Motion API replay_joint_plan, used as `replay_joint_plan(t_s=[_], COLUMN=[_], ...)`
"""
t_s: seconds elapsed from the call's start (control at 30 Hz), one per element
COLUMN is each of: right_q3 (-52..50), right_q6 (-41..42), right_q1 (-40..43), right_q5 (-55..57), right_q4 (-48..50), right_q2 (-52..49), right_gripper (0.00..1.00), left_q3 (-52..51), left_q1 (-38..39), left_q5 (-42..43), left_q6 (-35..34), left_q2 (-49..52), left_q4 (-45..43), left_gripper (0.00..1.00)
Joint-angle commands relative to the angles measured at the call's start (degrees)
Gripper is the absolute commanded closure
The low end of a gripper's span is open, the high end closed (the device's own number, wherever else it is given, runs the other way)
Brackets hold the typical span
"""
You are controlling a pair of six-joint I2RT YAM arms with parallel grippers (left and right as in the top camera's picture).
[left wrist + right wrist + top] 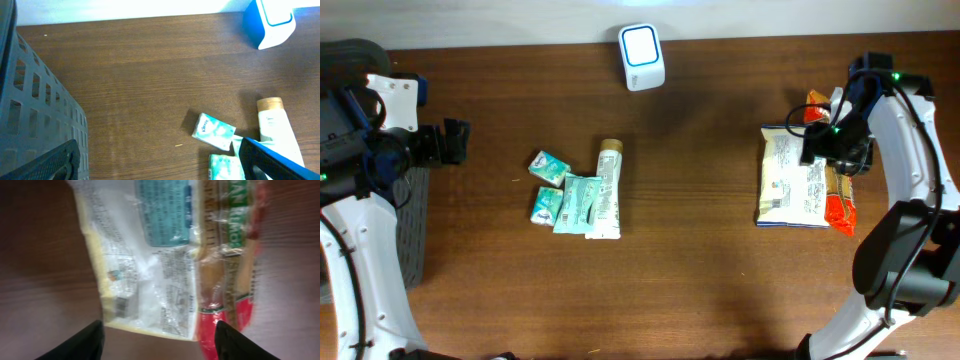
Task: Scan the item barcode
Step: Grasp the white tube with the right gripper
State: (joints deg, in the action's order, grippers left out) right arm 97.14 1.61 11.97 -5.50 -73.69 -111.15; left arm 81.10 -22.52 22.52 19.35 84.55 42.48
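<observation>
A white printed packet [792, 177] lies flat at the right of the table, partly on top of a red-ended spaghetti packet [838, 195]. My right gripper [833, 142] hovers over them, open and holding nothing. In the right wrist view the white packet [145, 270] and the spaghetti packet [230, 255] lie beyond the spread fingers [82, 342], blurred. The white and blue scanner [642, 57] stands at the table's far edge. My left gripper [455, 142] is open at the far left, apart from everything. No barcode is readable.
Two green tissue packs [549, 166], a flat green pack and a white tube [606, 188] lie left of centre. A grey slotted basket [415, 225] stands at the left edge. The left wrist view shows the basket [35, 115], a tissue pack [214, 131], the tube [275, 125] and the scanner [270, 22].
</observation>
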Motion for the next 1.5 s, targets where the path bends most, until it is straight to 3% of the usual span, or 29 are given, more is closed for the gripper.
replay_joint_plan(t_s=[0.0,0.03,0.13,0.2,0.37,0.5,0.57,0.77,0.8,0.87,0.9,1.0,1.13,1.2,1.37,1.47], right_q3=[5.27,5.31,4.35,1.81,-18.21,-25.77,-25.90,-25.90,-25.90,-25.90,-25.90,-25.90,-25.90,-25.88,-25.88,-25.90], right_q6=[0.57,0.55,0.70,5.09,21.59,33.62,36.96,42.49,42.45,42.42,42.40,34.14,10.71,4.55,1.60,0.07], right_q1=[-1.22,-3.21,-14.75,-22.32,-39.54,-45.90,-47.74,-49.24,-49.18,-48.54,-47.69,-42.49,-33.99,-31.15,-29.94,-29.94], right_q5=[-21.11,-26.45,-27.08,-26.60,-26.62,-18.78,-14.95,-17.35,-19.12,-20.85,-23.45,-32.85,-46.14,-51.58,-53.29,-53.42], right_q4=[-1.88,-1.88,0.28,6.03,39.39,55.39,58.77,61.83,62.42,62.27,61.05,58.99,46.38,42.40,37.29,34.16], right_q2=[0.22,0.20,0.20,0.09,0.09,0.09,-0.90,-10.75,-11.15,-11.06,-10.97,-6.38,12.33,20.81,36.85,38.47], right_gripper=[0.39,0.40,0.40,0.41,0.40,0.40,0.42,0.47,0.53,0.87,0.96,0.96,0.96,0.96,0.96,0.96], left_q3=[-0.07,-0.07,-0.07,-0.07,-0.07,-0.07,-0.07,-0.07,-0.07,-0.07,-0.07,-0.07,-0.07,-0.07,-0.07,-0.07], left_q1=[-0.15,-0.15,-0.15,-0.15,-0.15,-0.15,-0.15,-0.15,-0.15,-0.15,-0.15,-0.15,-0.15,-0.15,-0.15,-0.15], left_q5=[0.61,0.61,0.61,0.61,0.61,0.61,0.61,0.61,0.61,0.61,0.61,0.61,0.61,0.61,0.61,0.61], left_q6=[0.68,0.68,0.68,0.68,0.68,0.70,0.68,0.68,0.68,0.70,0.68,0.68,0.68,0.70,0.68,0.70], left_q2=[-0.22,-0.22,-0.22,-0.22,-0.22,-0.22,-0.22,-0.22,-0.22,-0.22,-0.22,-0.22,-0.22,-0.22,-0.22,-0.22], left_q4=[-0.15,-0.13,-0.13,-0.13,-0.13,-0.13,-0.13,-0.13,-0.13,-0.13,-0.13,-0.13,-0.13,-0.13,-0.13,-0.13], left_gripper=[0.01,0.01,0.01,0.01,0.01,0.01,0.01,0.01,0.01,0.01,0.01,0.01,0.01,0.01,0.01,0.01])
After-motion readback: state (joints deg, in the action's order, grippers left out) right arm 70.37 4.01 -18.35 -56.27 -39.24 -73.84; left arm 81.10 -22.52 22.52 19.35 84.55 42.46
